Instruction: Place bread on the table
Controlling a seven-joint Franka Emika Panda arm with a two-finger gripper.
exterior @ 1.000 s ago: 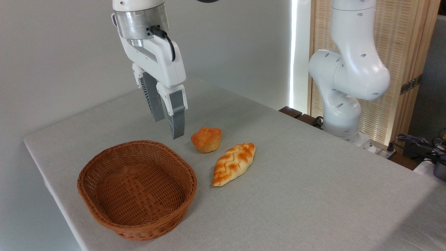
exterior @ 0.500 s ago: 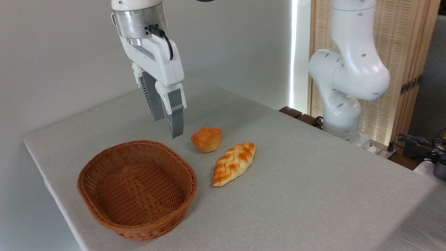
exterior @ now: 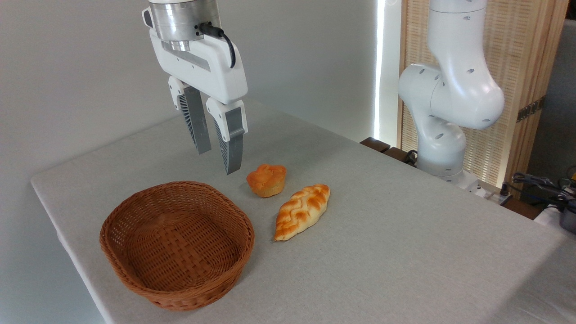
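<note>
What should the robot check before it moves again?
1. Small round bun resting on the grey table: ok.
2. Pincer holds nothing, its fingers apart: ok.
3. Pincer clear of the bun, hanging above and to its left: ok.
4. Wicker basket has no bread in it: ok.
5. Braided loaf on the table, apart from the bun: ok.
6. Whether the bun could roll: cannot tell.

The arm [exterior: 450, 90] is glossy white with rounded joints and small dark screw holes. Above the grey ribbed fingers [exterior: 233, 148] sit a white gripper body, a silver metal cylinder [exterior: 182, 20] and a black cable [exterior: 222, 36].
</note>
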